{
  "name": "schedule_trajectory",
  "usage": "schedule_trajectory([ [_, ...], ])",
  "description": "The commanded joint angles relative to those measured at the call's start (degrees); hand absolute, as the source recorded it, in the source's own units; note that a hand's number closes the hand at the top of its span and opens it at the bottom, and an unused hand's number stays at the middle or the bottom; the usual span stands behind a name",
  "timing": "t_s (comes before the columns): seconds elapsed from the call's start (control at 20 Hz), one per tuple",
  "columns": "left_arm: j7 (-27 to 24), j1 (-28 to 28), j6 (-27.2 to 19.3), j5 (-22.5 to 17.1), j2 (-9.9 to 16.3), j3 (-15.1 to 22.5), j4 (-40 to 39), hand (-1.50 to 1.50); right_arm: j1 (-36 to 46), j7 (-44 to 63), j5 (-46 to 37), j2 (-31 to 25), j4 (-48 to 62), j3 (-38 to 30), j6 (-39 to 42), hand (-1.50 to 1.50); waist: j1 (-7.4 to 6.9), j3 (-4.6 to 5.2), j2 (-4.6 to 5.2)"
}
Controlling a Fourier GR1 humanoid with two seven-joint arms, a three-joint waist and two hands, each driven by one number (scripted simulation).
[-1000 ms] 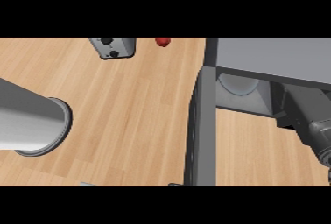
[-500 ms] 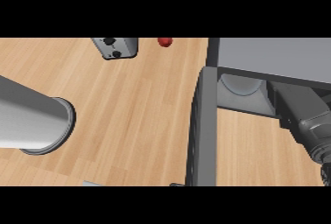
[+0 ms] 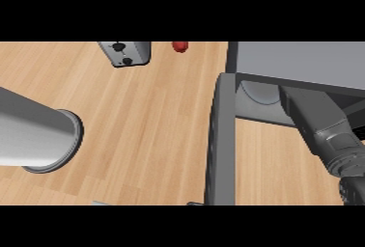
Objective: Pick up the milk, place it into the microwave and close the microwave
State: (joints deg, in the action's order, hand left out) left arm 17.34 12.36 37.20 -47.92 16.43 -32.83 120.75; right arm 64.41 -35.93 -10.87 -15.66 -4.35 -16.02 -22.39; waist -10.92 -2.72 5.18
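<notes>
grey microwave (image 3: 299, 62), door (image 3: 221, 144) open edge-on over light wooden worktop (image 3: 143, 125). right forearm (image 3: 321, 130) reaches inside; hand and fingers hidden, state cannot tell. milk unseen, probably within. advice: withdraw straight, clear the door, then swing it shut.

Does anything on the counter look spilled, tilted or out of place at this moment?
Nothing looks spilled or damaged. The microwave has its door open, and the right forearm reaches inside, so the hand and any milk are hidden. A toaster and a small red thing sit at the back.
</notes>
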Motion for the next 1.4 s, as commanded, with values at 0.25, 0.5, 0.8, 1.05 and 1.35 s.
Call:
schedule_trajectory([
  [0.25, 0.1, 0.4, 1.4, 2.3, -1.7, 2.1, -2.3, -1.5, 4.8, 1.6, 0.7, 2.1, -1.1, -0.8, -5.0, -1.5, 1.59, 2.58, -1.74],
  [0.5, -0.2, 2.5, 2.7, 3.8, -3.7, 3.2, -0.6, -1.5, 4.6, 1.6, -0.6, 1.4, -0.1, 0.5, -5.0, -1.5, 2.75, 2.59, -2.62],
  [0.8, -1.8, 3.6, 4.3, 8.3, -8.9, 6.6, 0.4, -1.5, 2.9, 1.1, -0.1, 1.4, 0.2, 0.2, -0.5, -1.5, 5.36, 2.61, -3.19],
  [1.05, -3.5, 2.6, 10.6, 10.3, -9.1, 8.9, -5.6, -1.5, -0.5, -2.4, 2.8, 0.5, -1.0, -2.1, 12.3, -1.5, 8.21, 2.67, -3.73],
  [1.35, -2.2, 7.7, 17.5, 11.3, -10.6, 15.0, -4.9, -1.5, -5.8, -7.0, 6.0, 3.5, -2.1, -4.5, 23.1, -1.5, 9.05, 2.66, -4.47],
])
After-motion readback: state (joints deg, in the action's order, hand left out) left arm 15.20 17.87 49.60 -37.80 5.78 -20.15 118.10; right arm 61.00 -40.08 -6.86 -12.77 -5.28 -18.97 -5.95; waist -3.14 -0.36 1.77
